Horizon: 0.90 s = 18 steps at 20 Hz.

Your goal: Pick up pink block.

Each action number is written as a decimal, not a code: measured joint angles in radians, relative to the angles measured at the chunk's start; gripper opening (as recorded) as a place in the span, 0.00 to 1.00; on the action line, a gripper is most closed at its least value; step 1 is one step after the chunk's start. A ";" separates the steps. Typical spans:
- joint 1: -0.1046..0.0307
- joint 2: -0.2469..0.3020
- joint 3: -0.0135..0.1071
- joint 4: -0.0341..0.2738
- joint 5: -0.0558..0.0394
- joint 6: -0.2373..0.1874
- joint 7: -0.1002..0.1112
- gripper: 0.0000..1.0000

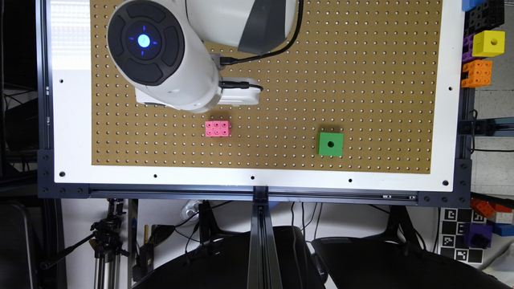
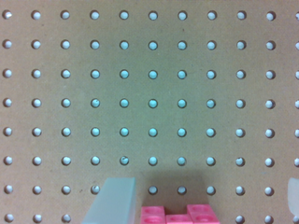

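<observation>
the pink block (image 1: 217, 128) lies flat on the pegboard (image 1: 361, 100), well apart from the green cube (image 1: 331, 144) toward the exterior view's right. the gripper (image 2: 198, 205) hangs spread wide above the board, the block's studded top showing between its fingers (image 2: 112, 200), untouched.

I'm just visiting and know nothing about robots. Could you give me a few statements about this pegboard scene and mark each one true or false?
1. The small bright pink studded plastic brick lies flat on the brown pegboard. True.
2. The green plastic cube with a round hole is stacked on the pink brick. False: it sits apart, toward the exterior view's right.
3. The fingers are clamped on the pink brick. False: in the wrist view they stand spread, with the brick between them and untouched.
4. A yellow cube with a hole sits off the pegboard, at the exterior view's right edge. True.
</observation>
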 joint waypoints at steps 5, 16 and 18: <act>-0.001 0.000 0.000 -0.002 0.0000 -0.001 0.001 1.00; 0.000 0.055 0.006 0.088 0.0001 0.000 0.004 1.00; -0.002 0.080 0.005 0.115 0.0001 0.000 0.004 1.00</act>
